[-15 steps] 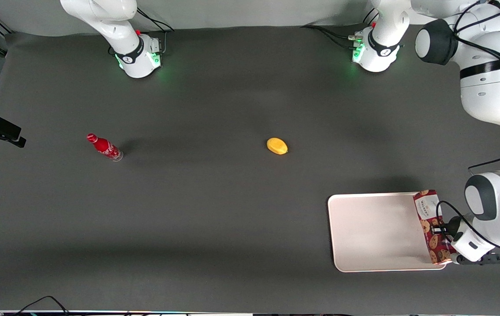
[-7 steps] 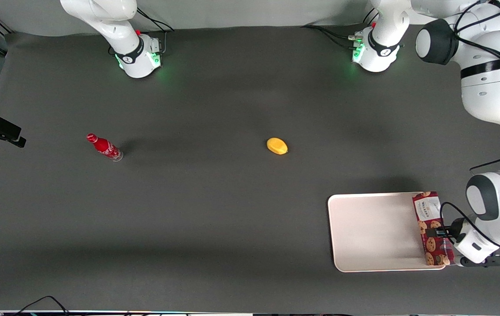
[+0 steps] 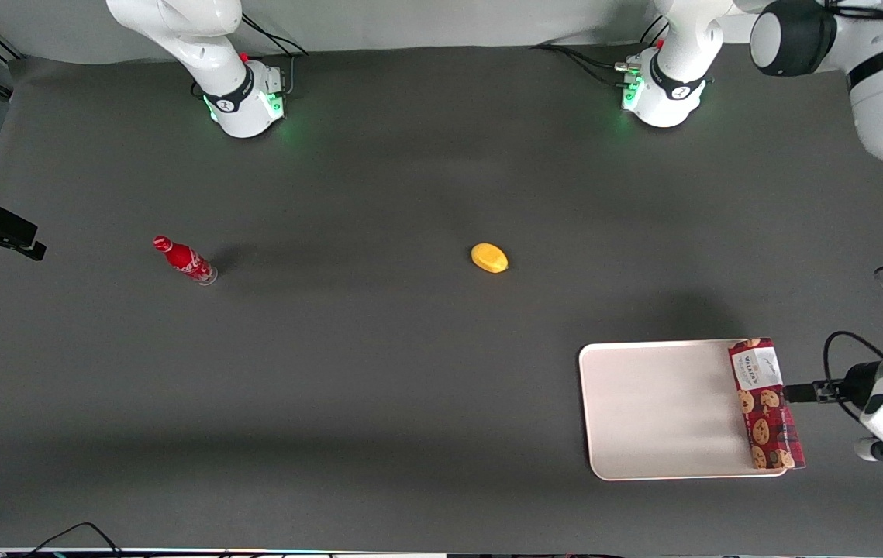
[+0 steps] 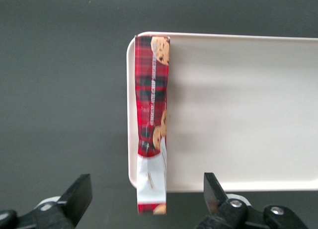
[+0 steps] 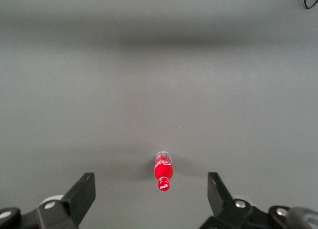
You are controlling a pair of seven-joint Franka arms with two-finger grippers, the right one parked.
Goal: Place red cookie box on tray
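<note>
Hand [image 4: 146, 196] spread wide, clear of red cookie box [image 3: 766, 403] on tray [image 3: 662, 411] edge; only wrist view shows the gap.

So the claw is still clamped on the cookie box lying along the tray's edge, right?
Not quite. The red cookie box does lie along the edge of the tray, but the gripper is open and clear of it, as the left wrist view shows.
</note>
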